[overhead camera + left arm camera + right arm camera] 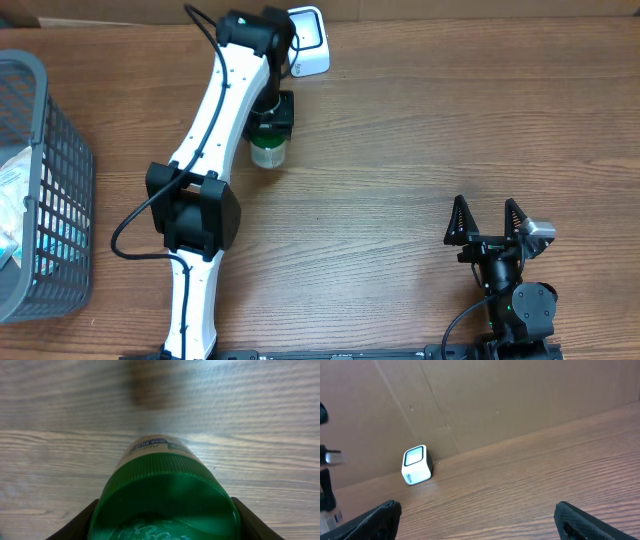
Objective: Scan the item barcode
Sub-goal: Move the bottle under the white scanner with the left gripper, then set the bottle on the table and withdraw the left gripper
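Green-lidded jar (165,490), label (150,446) mostly hidden, is clamped between left jaws; right jaws stand apart.

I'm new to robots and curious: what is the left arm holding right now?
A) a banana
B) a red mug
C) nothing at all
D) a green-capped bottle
D: the left gripper clamps a green-capped bottle from both sides, as its wrist view shows.

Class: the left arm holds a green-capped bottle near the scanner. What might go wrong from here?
1. The left gripper holds the bottle by its cap end, so it may slip or tilt.
2. No barcode shows, so it may face away from the scanner.
3. The arm crowds the scanner and might knock it.
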Tool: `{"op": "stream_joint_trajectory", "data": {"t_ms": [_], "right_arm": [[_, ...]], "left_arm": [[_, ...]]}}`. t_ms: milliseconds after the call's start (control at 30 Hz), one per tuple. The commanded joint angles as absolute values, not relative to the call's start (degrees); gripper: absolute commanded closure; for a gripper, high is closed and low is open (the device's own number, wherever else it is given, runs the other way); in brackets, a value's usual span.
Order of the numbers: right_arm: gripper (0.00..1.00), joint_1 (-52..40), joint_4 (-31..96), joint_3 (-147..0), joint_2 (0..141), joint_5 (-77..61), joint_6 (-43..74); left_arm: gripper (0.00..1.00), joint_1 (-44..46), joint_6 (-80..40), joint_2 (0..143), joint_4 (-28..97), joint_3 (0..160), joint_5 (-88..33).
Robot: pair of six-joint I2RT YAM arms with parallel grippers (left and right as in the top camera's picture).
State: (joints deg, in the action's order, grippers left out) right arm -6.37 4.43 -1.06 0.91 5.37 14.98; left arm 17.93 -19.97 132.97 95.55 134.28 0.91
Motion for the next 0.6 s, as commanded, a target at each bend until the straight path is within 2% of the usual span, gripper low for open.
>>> {"op": "stream_joint_trajectory", "data": {"t_ms": [0,333,400,467,567], "right_arm": [[0.0,-6.3,4.2,-0.5,0.7,6.0,14.7],[0.0,-6.3,4.2,-0.5,0.7,6.0,14.7],[0.0,-6.3,4.1,-0.5,0.7,6.0,14.7],[0.0,-6.3,4.2,-0.5,0.7,6.0,14.7],[0.0,-6.3,4.1,-0.5,0.7,6.0,14.7]], "left_arm": [[0.96,19.2,-20.5,131.5,92.9,127.0,0.9],[0.96,21.3,-20.4,131.5,83.5,115.1,-1.5],[0.85,21.8,-19.4,131.5,83.8,114.8,-1.7],[0.61,21.9,-18.5,131.5,84.7,114.9,-2.0],[0.4,21.9,-17.3,131.5,86.3,114.9,-2.2]]}}
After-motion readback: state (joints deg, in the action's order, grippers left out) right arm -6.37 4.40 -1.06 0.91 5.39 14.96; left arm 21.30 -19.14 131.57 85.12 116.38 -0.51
